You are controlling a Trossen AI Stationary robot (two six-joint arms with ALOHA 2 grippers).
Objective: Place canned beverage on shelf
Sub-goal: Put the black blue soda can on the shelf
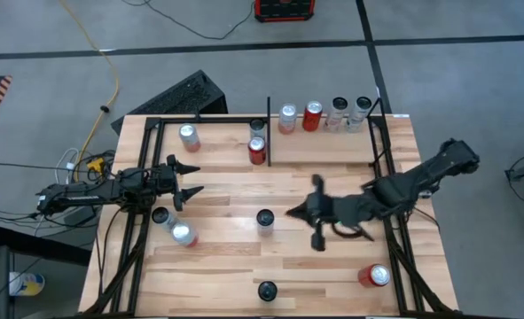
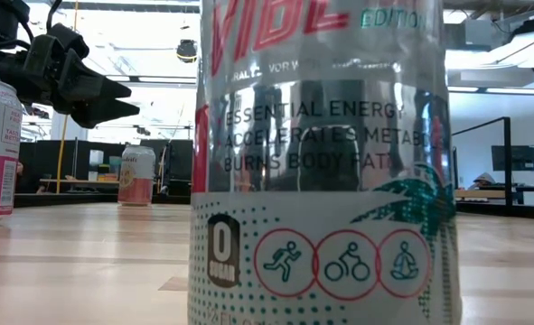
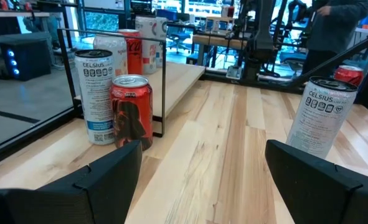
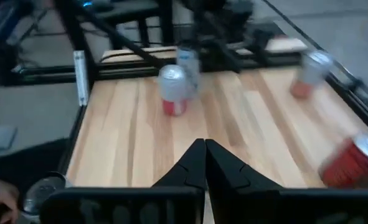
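The light wooden surface (image 1: 332, 266) fills most of the high view, framed by thin black rails. Along its far edge lies the shelf (image 1: 319, 146), marked off on its left by a short black divider bar (image 1: 269, 131).

The right arm (image 1: 426, 177) reaches in from the right edge toward the middle. The left arm (image 1: 84, 190) lies along the left edge.

The right pincer (image 1: 295, 211) hovers just right of the middle can, its fingers pressed together and holding nothing. The left pincer (image 1: 191, 179) stands with its fingers spread most of the way, empty, pointing toward the centre.

Four cans stand in a row along the shelf (image 1: 324, 115), three silvery and one red. Just left of the divider bar a red can (image 1: 257, 151) stands against a white one (image 1: 257, 128). A pale can (image 1: 189, 136) stands alone at the far left. The middle can (image 1: 265, 219) stands upright at the centre. Two more cans (image 1: 173, 226) stand close together near the left pincer. A red can (image 1: 374, 276) stands upright at the near right, and a dark-topped can (image 1: 267, 291) stands at the near edge, filling the low view.
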